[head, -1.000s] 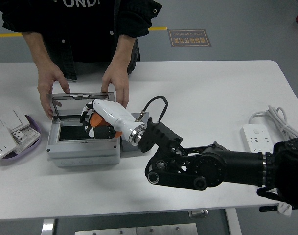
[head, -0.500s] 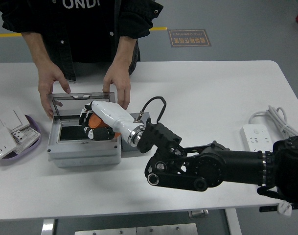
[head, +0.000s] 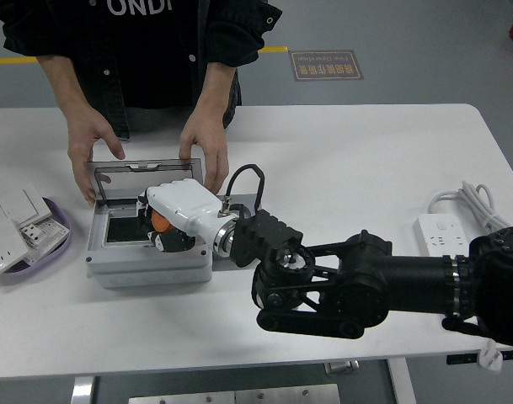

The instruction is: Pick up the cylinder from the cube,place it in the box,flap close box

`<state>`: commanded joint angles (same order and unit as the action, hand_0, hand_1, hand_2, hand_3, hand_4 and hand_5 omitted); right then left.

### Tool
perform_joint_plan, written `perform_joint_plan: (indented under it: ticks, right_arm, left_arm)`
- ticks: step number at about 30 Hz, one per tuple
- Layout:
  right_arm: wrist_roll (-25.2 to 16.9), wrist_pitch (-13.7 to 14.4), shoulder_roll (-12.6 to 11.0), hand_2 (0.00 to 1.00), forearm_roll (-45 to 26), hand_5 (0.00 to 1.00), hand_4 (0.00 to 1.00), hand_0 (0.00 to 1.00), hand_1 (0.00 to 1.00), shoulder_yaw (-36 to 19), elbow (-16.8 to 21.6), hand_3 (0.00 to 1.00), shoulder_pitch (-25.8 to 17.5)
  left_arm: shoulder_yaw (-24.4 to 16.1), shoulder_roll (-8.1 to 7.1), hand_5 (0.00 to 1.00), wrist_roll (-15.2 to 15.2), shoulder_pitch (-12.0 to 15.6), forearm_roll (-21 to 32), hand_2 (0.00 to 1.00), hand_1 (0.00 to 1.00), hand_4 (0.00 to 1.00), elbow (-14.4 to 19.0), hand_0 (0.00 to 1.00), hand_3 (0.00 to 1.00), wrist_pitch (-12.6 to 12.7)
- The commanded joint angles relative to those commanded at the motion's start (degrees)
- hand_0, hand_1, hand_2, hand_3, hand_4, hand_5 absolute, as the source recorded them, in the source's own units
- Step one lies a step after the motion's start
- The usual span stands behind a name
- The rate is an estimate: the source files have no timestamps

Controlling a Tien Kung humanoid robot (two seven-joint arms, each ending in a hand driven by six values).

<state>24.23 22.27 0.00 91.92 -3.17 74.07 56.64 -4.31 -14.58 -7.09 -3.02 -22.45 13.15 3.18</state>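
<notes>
The right hand (head: 173, 220), clenched round the orange cylinder (head: 162, 220), hangs inside the open box (head: 146, 265), whose lid (head: 146, 177) a person's hands (head: 201, 151) steady, so withdrawing carelessly could snag the rim and drag the box.

Pwr strip (head: 446, 229), purple tray (head: 56, 238)

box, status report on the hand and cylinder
Right hand shut on orange cylinder, over open box. Left hand not in view. Person's hands hold the lid upright.
</notes>
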Motion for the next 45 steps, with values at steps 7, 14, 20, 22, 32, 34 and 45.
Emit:
perform_joint_plan:
  ticks: [7, 14, 20, 22, 32, 34, 45]
  right_arm:
    - [0.1, 0.7, 0.0, 0.545, 0.5, 0.002, 0.002, 0.502, 0.547, -0.2, -0.7, 0.504, 0.4]
    - [-1.2, 2.5, 0.0, 0.542, -0.7, 0.002, 0.002, 0.496, 0.543, 0.0, -1.7, 0.499, 0.3]
    - [-3.3, 3.6, 0.0, 0.541, -3.5, 0.002, 0.002, 0.495, 0.542, 0.2, -1.9, 0.500, 0.1]
    - [-4.0, 4.2, 0.0, 0.541, -4.0, 0.002, 0.002, 0.495, 0.542, 0.1, -1.9, 0.500, 0.1]
    - [-6.0, 6.5, 0.0, 0.629, -4.9, 0.084, 0.363, 0.687, 0.630, -1.0, -0.1, 0.660, -0.2]
    - [-6.3, 6.9, 0.0, 0.629, -4.9, 0.084, 0.363, 0.687, 0.630, -1.6, 0.4, 0.660, -0.3]
    - [-7.7, 7.6, 0.0, 0.628, -7.2, 0.120, 0.423, 0.673, 0.626, -4.2, -0.2, 0.661, 0.7]
  left_arm:
    - [0.4, -0.05, 0.186, 0.0, -0.3, 0.0, 0.613, 0.623, 0.699, 0.1, 0.599, 0.632, 0.0]
    - [1.0, -0.02, 0.186, 0.0, -0.5, 0.2, 0.613, 0.623, 0.699, 0.1, 0.599, 0.632, 0.0]
    - [1.3, 0.05, 0.185, -0.1, -0.7, 0.3, 0.613, 0.623, 0.699, 0.1, 0.599, 0.632, 0.0]
    - [1.4, 0.05, 0.185, -0.1, -0.7, 0.3, 0.613, 0.623, 0.699, 0.1, 0.599, 0.632, 0.0]
    - [1.6, 0.09, 0.185, -0.1, -0.8, 0.2, 0.612, 0.623, 0.699, 0.2, 0.599, 0.631, -0.1]
    - [1.5, 0.13, 0.185, -0.2, -0.7, 0.2, 0.612, 0.623, 0.699, 0.2, 0.599, 0.631, -0.1]
    - [1.2, 0.18, 0.188, -0.2, -0.2, 0.0, 0.613, 0.623, 0.700, 0.2, 0.599, 0.631, 0.0]
